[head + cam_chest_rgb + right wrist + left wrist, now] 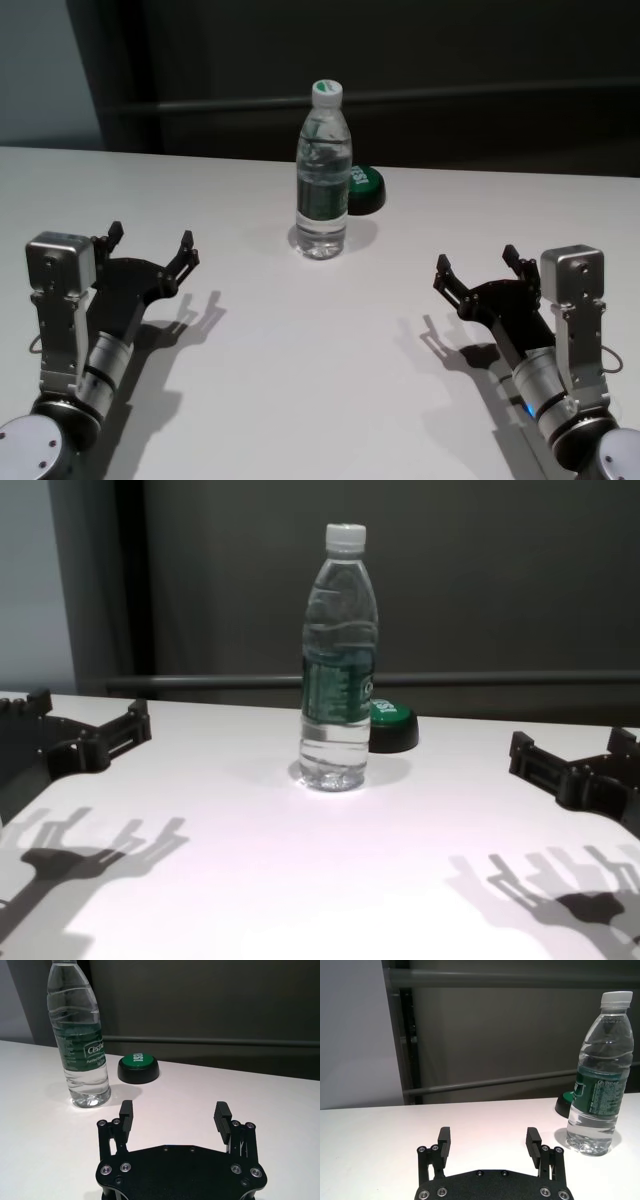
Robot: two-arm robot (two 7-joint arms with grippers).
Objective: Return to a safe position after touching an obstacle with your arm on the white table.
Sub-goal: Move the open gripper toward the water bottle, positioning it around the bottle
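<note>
Two grippers, jaws spread, empty: left gripper [150, 244] and right gripper [478, 265] flank the upright bottle [323, 172], well apart from it, on white table [300, 380]; green button [362, 188] just behind bottle.

We see green button [364, 188] partly hidden behind bottle [323, 180] in head view. Bottle cap cut off by frame top in right wrist view. In chest view, right gripper [580, 760] cut by frame edge. Finest label print too small to read.
</note>
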